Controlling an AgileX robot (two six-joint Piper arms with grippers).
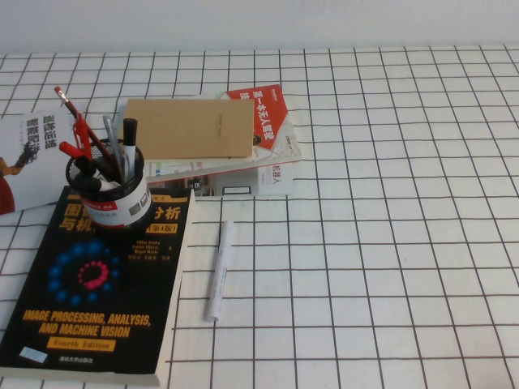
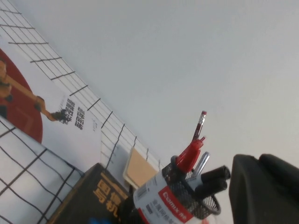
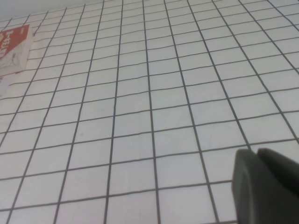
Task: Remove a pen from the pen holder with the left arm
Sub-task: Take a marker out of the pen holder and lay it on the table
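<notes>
The left end effector [image 2: 262, 184], closed and empty, hung near the pen holder [image 1: 113, 201] on the black book [image 1: 97, 308] at the bench's [image 1: 389, 243] left. Its pens [image 1: 127, 150] stood nearly upright. The right end effector [image 3: 264, 182], grip state unclear, hovered over the bench farther off.

Black book [image 1: 89, 300], cover: "IMAGE PROCESSING, ANALYSIS, AND MACHINE VISION" in orange, with "Fourth Edition" on a band beneath. A Chinese title above is partly covered.

Pen holder [image 2: 175, 205], red label: "Comix" in white.

Red book [image 1: 268, 113] and white book [image 1: 32, 154]: Chinese characters, not read with certainty.
</notes>
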